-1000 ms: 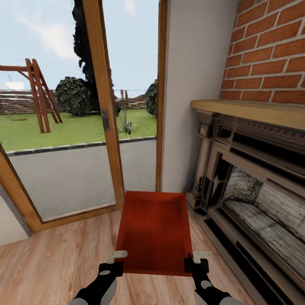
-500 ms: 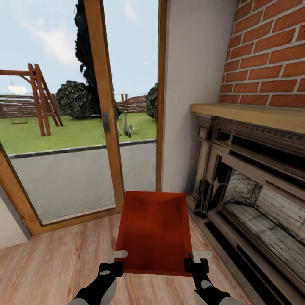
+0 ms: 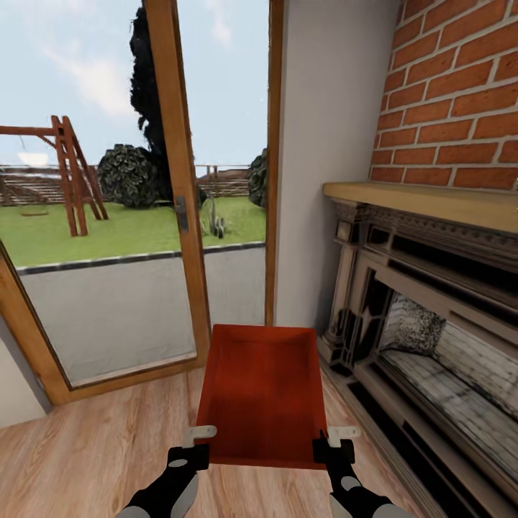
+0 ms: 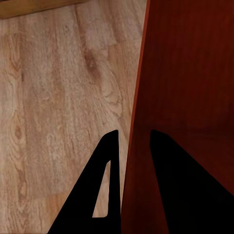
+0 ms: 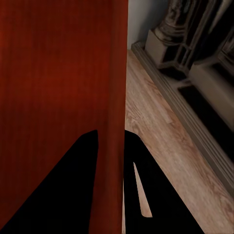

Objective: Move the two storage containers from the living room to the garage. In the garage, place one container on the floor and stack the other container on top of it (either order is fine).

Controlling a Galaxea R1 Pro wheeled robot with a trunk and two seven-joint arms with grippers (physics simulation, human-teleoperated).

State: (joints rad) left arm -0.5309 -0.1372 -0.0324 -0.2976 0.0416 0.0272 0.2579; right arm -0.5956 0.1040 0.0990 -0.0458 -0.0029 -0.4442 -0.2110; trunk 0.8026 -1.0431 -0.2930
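Storage container (image 3: 262, 392) is held above the wood-plank floor (image 3: 93, 460), in front of the robot, between the glass door (image 3: 129, 216) and the fireplace (image 3: 432, 324). Left gripper (image 3: 196, 444) is clamped on the container's near left corner, one finger (image 4: 109, 190) outside the wall and one inside. Right gripper (image 3: 332, 446) is clamped on the near right corner likewise, its fingers (image 5: 136, 185) straddling the wall. Brick wall (image 3: 453, 93) rises above the mantel.

Head camera looks forward and down toward the glass door (image 3: 108, 216) and fireplace (image 3: 432, 316). Both wrist cameras sit close along the container (image 3: 262, 392) side walls; all 3 share it.
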